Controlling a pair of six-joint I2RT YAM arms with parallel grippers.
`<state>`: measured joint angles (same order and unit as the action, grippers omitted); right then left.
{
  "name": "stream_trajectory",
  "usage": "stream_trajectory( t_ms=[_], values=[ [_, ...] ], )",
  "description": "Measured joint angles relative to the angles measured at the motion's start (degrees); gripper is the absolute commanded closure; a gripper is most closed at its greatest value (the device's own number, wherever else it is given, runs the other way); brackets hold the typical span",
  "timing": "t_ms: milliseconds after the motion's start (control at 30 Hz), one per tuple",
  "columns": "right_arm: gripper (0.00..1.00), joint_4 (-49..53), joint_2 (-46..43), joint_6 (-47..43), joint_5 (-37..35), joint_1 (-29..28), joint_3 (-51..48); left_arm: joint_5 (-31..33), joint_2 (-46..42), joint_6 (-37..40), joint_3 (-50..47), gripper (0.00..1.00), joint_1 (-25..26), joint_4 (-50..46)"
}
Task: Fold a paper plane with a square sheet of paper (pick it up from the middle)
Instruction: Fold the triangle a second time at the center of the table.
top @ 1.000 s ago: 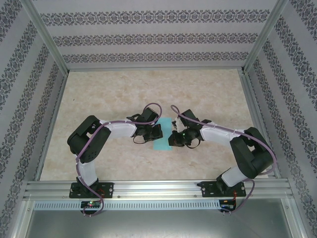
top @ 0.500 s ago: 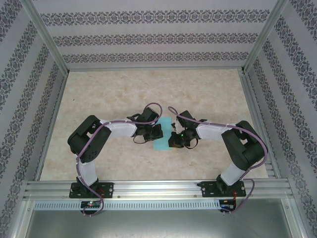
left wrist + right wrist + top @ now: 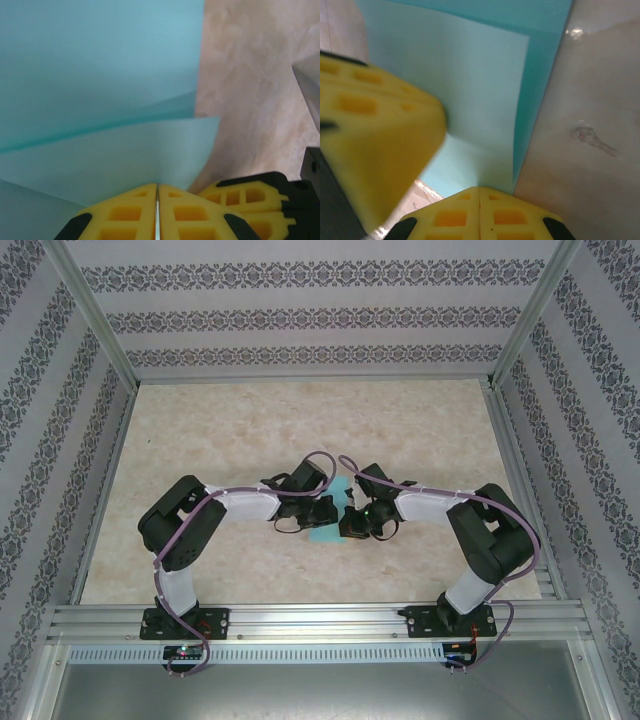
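On the table (image 3: 250, 430), top view, the folded turquoise sheet (image 3: 324, 531) sat between left gripper (image 3: 325, 508) and right gripper (image 3: 350, 523). Left wrist: jaws slightly open at its edge (image 3: 125, 150). Right wrist: jaws shut at its edge. I'd lift both evenly so nothing tears.

Light is bright, soft and even from above — the table (image 3: 220, 430) carries only faint shadows. Up and to the right of the right gripper (image 3: 479, 191) a small white glare spot (image 3: 575, 33) sits on the tabletop. Left of that gripper a yellow finger (image 3: 380, 135) is heavily blurred. Ahead of the left gripper (image 3: 157, 189) the square sheet of paper (image 3: 100, 60) looks soft, with a darker shaded band under its fold.
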<state>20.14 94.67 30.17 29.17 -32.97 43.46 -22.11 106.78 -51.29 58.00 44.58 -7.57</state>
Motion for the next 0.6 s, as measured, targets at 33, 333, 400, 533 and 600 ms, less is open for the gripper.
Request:
stream_trajectory(
  t_ms=[33,333,400,533,600],
  values=[
    [0.93,0.07,0.0,0.11,0.0,-0.02,0.0,0.2,-0.04,-0.04,-0.15,0.9,0.17,0.26],
    [0.93,0.0,0.0,0.24,-0.04,-0.04,0.0,0.39,-0.2,-1.53,-2.32,0.91,0.24,2.38],
    [0.93,0.0,0.0,0.26,-0.09,-0.04,0.0,0.55,-0.2,-1.7,-2.62,0.91,0.28,2.78],
    [0.93,0.07,0.0,0.22,-0.17,-0.04,0.0,1.22,-0.2,-1.66,-2.6,0.92,0.46,2.75],
    [0.93,0.17,0.0,0.17,-0.2,-0.04,0.0,1.29,-0.2,-1.51,-2.6,0.92,0.46,2.75]
  ],
)
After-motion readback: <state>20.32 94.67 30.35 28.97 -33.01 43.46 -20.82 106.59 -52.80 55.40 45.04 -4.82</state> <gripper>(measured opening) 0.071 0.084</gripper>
